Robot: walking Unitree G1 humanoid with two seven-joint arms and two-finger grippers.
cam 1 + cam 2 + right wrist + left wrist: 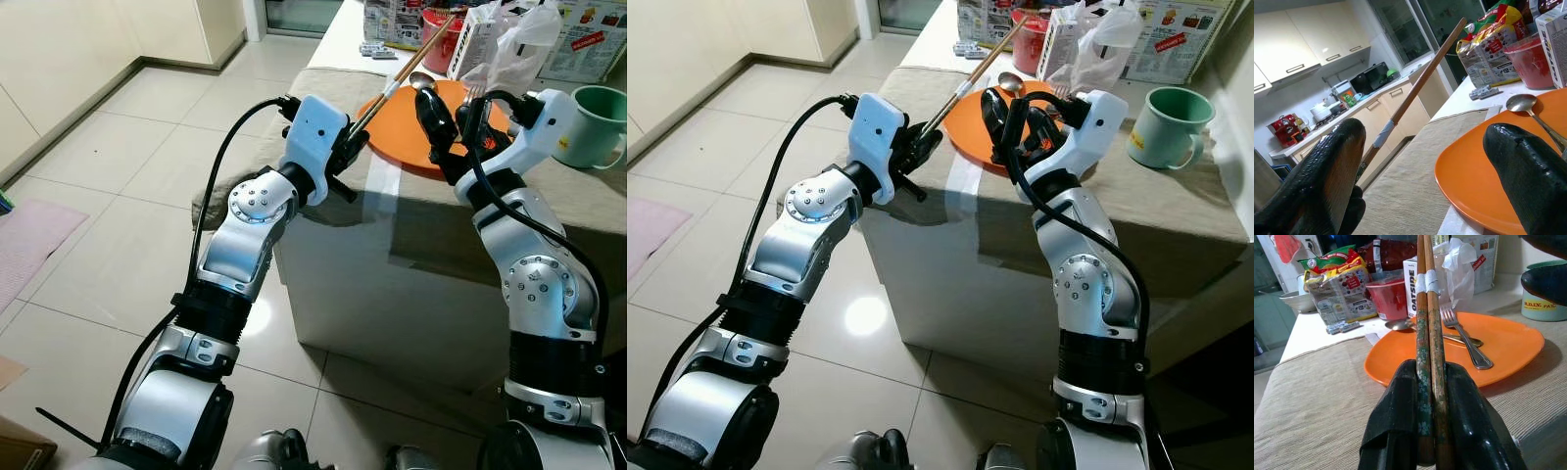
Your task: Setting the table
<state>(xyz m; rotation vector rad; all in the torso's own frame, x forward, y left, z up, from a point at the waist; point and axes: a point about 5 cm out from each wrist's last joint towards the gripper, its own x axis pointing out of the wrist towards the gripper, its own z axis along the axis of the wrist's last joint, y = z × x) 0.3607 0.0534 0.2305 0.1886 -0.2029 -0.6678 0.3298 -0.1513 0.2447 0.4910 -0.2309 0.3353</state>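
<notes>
An orange plate [1508, 347] lies on the beige cloth [1317, 401] at the table's near corner, with a spoon [1400, 324] and a fork [1459, 330] resting on it. My left gripper [351, 149] is shut on a pair of wooden chopsticks [402, 73] each with a white band. It sits at the plate's left edge, and the sticks slant up and away over the plate. My right gripper [453, 122] hovers open just above the plate's near rim [1469, 181], nothing between its fingers. A green mug [593, 127] stands to the right of the plate.
A red tub [1388, 296], an oats box [1410, 279], snack packets [1339, 289] and a plastic bag [519, 44] crowd the table behind the plate. The table's front edge [392, 211] drops to tiled floor. A pink mat [29, 235] lies far left.
</notes>
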